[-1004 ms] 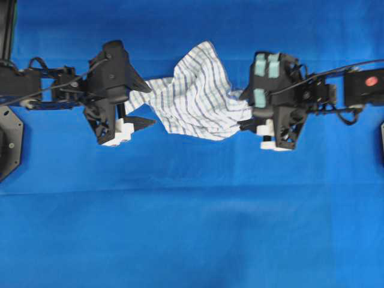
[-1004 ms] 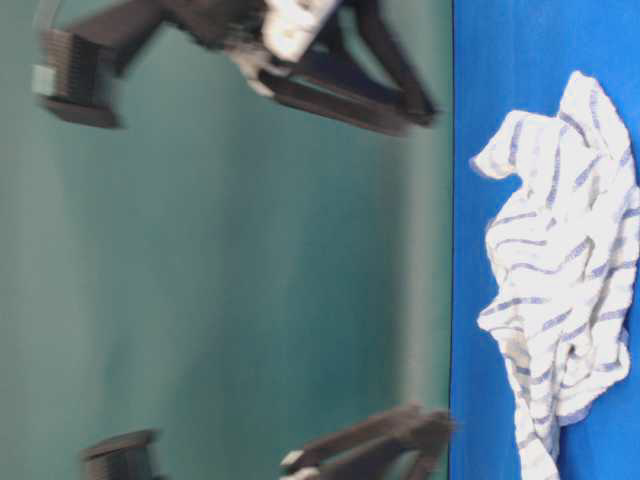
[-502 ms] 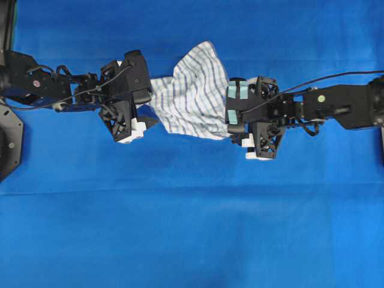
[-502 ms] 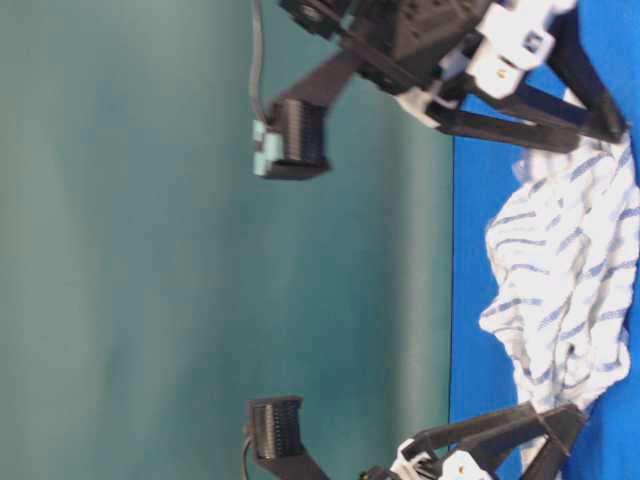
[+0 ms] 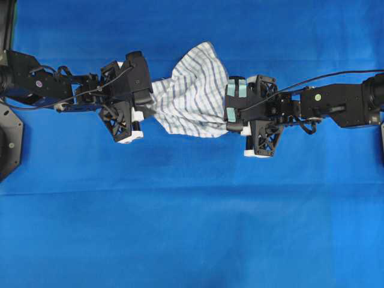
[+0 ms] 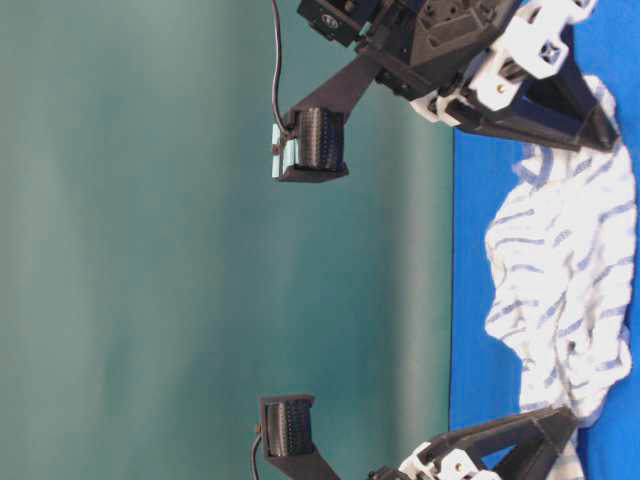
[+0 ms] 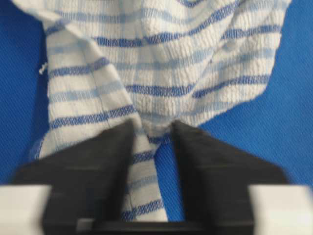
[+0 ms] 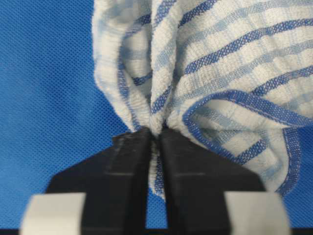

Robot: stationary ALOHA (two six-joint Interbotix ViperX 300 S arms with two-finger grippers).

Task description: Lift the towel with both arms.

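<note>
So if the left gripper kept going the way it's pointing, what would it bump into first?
The towel. The left gripper already pinches a fold of it, and the bunched cloth lies straight ahead of its tips. Going on, it would likely just push into that.

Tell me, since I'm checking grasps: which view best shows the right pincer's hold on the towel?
The right wrist view: the right pincer pinches a towel fold. Overhead hides the tips; table-level shows them sideways.

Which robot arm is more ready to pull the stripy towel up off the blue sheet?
Both look ready, the right slightly more. The right tool has its fingers pressed tight together on a fold of the towel. The left tool pinches a towel strip too, but a gap shows between its fingers.
</note>
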